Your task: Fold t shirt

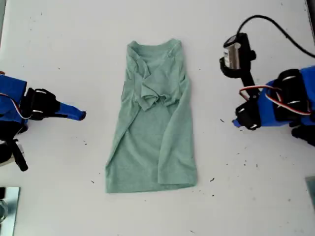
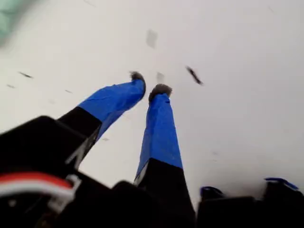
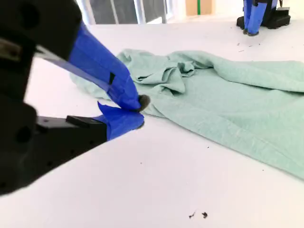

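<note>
The pale green t shirt (image 1: 152, 142) lies flat in the middle of the white table, both sides folded inward into a long strip, with the sleeves bunched below the neckline. My second gripper (image 1: 82, 115) sits at the exterior view's left, shut and empty, its tips (image 3: 141, 111) just short of the t shirt (image 3: 228, 95). My first gripper (image 1: 239, 122) is at the exterior view's right, clear of the cloth. Its blue fingertips (image 2: 148, 87) are nearly touching over bare table, holding nothing. A green blur of t shirt (image 2: 9, 19) shows at the frame edge.
Small dark specks (image 1: 212, 180) dot the table (image 1: 59, 44) near the shirt's hem. A metallic object (image 1: 7, 211) sits at the exterior view's bottom left corner. A black cable (image 1: 275, 24) loops above the arm at the exterior view's right. The first arm (image 3: 256, 16) shows far beyond the shirt.
</note>
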`<action>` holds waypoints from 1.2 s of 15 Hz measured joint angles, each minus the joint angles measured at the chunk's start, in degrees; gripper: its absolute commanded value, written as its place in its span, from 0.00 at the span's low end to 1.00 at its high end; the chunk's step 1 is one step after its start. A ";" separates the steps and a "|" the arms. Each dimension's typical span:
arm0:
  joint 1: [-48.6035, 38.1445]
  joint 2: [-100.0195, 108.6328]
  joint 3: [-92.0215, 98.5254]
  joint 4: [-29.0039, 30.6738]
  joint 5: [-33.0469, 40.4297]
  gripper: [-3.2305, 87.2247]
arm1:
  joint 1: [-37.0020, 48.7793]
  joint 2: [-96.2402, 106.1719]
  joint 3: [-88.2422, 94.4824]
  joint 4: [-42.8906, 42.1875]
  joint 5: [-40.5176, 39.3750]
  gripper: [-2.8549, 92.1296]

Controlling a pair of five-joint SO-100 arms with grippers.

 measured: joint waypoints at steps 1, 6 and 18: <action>1.14 -0.35 -1.23 0.26 -2.55 0.03 | 2.90 7.03 6.86 -0.18 -0.53 0.07; 13.71 -33.66 -27.33 4.22 -16.26 0.03 | 6.42 20.13 11.87 1.93 -2.46 0.07; 22.68 -113.12 -108.37 30.59 -11.87 0.33 | 7.29 28.39 15.03 1.93 -3.08 0.06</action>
